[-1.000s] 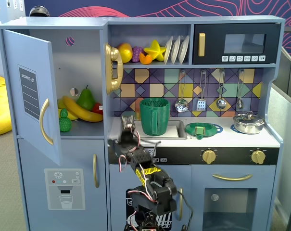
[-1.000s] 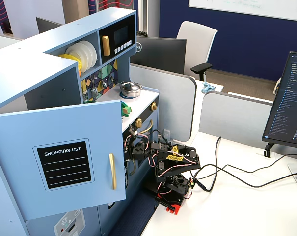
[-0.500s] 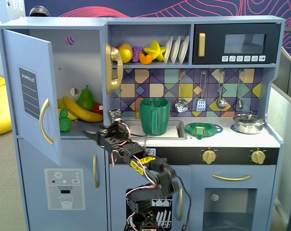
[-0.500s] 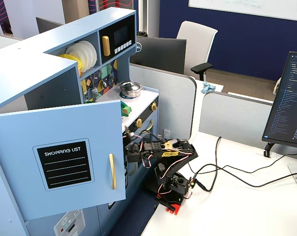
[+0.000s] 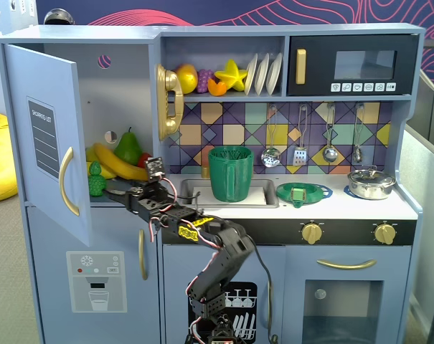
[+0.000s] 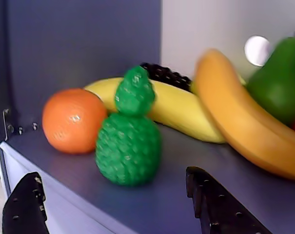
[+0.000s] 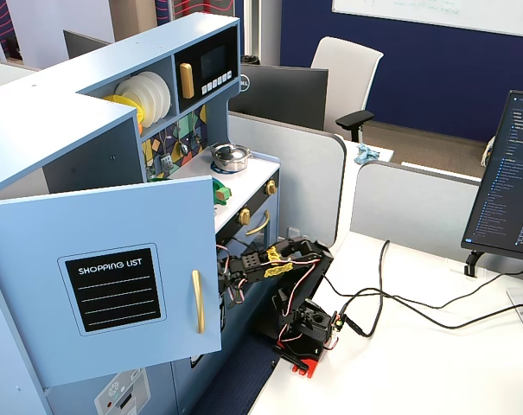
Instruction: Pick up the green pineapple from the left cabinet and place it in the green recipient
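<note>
The green pineapple [image 5: 96, 179] stands upright at the front edge of the shelf in the left cabinet [image 5: 41, 86], whose door [image 5: 44, 136] is swung open. In the wrist view the pineapple [image 6: 129, 139] is close ahead, just beyond my fingertips. My gripper [image 5: 117, 191] is open and empty at the shelf edge, to the right of the pineapple; in the wrist view the gripper [image 6: 113, 180] has one black finger [image 6: 25, 207] on each side, not touching the pineapple. The green recipient [image 5: 231, 174] stands in the sink to the right.
An orange [image 6: 74, 119], bananas [image 6: 179, 109], dark grapes [image 6: 164, 73] and a dark-green pear [image 6: 279, 83] lie behind the pineapple. A flat green strainer dish [image 5: 303, 193] and a pot [image 5: 371, 184] sit on the counter. The open door [image 7: 114, 277] hides the shelf in a fixed view.
</note>
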Motion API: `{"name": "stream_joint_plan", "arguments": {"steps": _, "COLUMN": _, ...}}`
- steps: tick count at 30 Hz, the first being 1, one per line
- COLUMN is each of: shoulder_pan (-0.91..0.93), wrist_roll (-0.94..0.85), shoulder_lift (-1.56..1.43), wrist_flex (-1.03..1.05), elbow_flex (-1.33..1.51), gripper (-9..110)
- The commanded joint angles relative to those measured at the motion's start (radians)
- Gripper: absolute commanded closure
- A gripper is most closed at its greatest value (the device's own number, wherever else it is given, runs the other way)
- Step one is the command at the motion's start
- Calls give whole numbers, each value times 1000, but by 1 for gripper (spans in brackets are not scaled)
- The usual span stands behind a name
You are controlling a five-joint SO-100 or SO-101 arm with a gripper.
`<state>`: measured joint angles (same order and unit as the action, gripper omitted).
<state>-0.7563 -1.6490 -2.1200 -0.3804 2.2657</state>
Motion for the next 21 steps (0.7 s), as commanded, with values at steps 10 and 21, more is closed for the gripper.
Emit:
{"name": "stream_joint_plan", "arguments": {"steps": 10, "shoulder_pan": -2, "wrist_roll": -6, "shoulder_lift": 212, "wrist_flex": -15, "elbow_flex": -262, "gripper": 67}}
{"name": "stream_joint_plan", "arguments": {"steps": 21, "shoulder_pan": 23, "wrist_roll": -6, "shoulder_lift": 331, "wrist_flex": 149, "elbow_flex": -448, "gripper": 70}}
